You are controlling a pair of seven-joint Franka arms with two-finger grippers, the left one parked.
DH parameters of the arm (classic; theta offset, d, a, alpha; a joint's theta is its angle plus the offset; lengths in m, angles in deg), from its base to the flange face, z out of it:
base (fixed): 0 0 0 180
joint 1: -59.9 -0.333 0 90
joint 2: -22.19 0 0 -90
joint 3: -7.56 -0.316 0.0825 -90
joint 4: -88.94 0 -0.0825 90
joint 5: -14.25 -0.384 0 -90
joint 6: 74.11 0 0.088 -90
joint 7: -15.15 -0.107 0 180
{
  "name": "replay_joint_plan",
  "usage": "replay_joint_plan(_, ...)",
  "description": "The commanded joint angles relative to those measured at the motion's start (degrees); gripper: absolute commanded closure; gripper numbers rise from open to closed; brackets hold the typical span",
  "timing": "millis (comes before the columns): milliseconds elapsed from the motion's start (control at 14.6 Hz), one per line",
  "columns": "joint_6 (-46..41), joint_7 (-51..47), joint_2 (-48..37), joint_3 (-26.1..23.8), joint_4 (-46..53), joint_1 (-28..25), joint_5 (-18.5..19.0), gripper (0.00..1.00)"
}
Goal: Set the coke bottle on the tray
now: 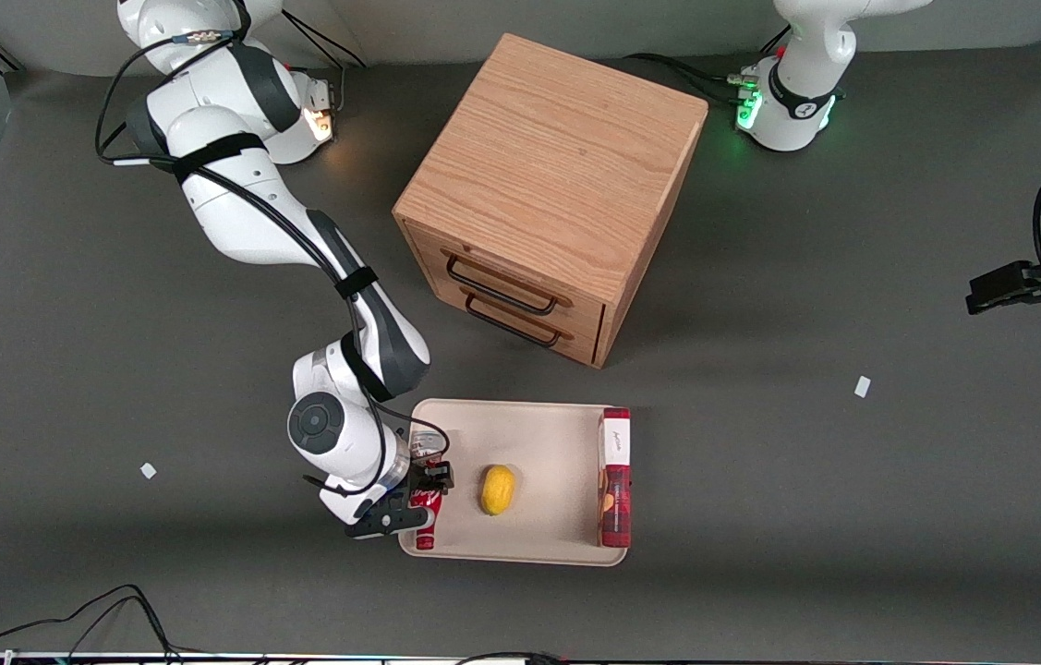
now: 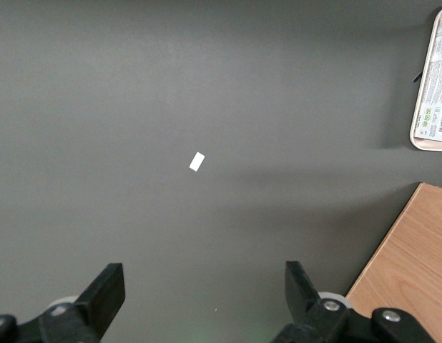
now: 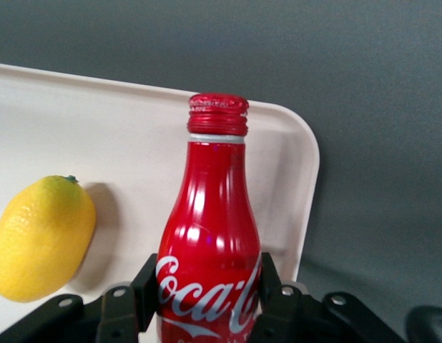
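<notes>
The coke bottle [image 1: 428, 517] is red with white script and lies level over the beige tray [image 1: 548, 443], at the tray's edge toward the working arm's end. Its red tip points toward the front camera. My right gripper [image 1: 423, 503] is shut on the bottle's body, with one black finger on each side. In the right wrist view the fingers [image 3: 271, 286] press the bottle [image 3: 210, 207] at the script, and the cap lies over the tray's rounded corner [image 3: 292, 143]. I cannot tell whether the bottle rests on the tray or hangs just above it.
A yellow lemon [image 1: 498, 489] lies in the middle of the tray, beside the bottle. A long red box with a white label [image 1: 615, 480] lies along the tray's edge toward the parked arm. A wooden drawer cabinet [image 1: 548, 194] stands farther from the front camera.
</notes>
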Motion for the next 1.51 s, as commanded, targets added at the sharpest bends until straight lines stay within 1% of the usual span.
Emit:
replay_joint_plan(0, 0.0, -1.3, 0.9, 0.0, 1.5, -0.1, -1.1, 0.39)
replay_joint_plan(69, 0.0, -1.4, 1.0, 0.0, 1.4, -0.1, -1.1, 0.31)
replay_joint_plan(206, 0.5, -1.4, 1.0, 0.0, 1.1, 0.1, -1.1, 0.22)
replay_joint_plan(275, 0.5, -1.5, 1.0, 0.0, 1.1, 0.0, -1.1, 0.08)
replay_joint_plan(412, 0.5, -1.5, 1.0, 0.0, 1.1, 0.1, -1.1, 0.04)
replay_joint_plan(481, 0.5, -1.4, 1.0, 0.1, 1.1, 0.1, -1.1, 0.00)
replay_joint_plan(756, 0.5, -1.4, -0.5, 0.1, 1.1, 0.4, -1.1, 0.00)
replay_joint_plan(824, 0.0, -1.3, -1.9, 0.3, 0.6, 0.3, -0.5, 0.00)
replay_joint_plan(1031, -0.4, -0.5, -9.9, 2.7, -6.9, 0.1, -0.4, 0.00)
replay_joint_plan(1237, -1.8, 1.5, -20.6, 3.5, -18.6, 1.8, -0.4, 0.00)
replay_joint_plan(1374, -1.7, 4.4, -29.0, 5.6, -27.5, 2.5, -1.2, 0.00)
replay_joint_plan(1443, -1.7, 5.2, -33.5, 5.9, -32.1, 3.5, -1.2, 0.00)
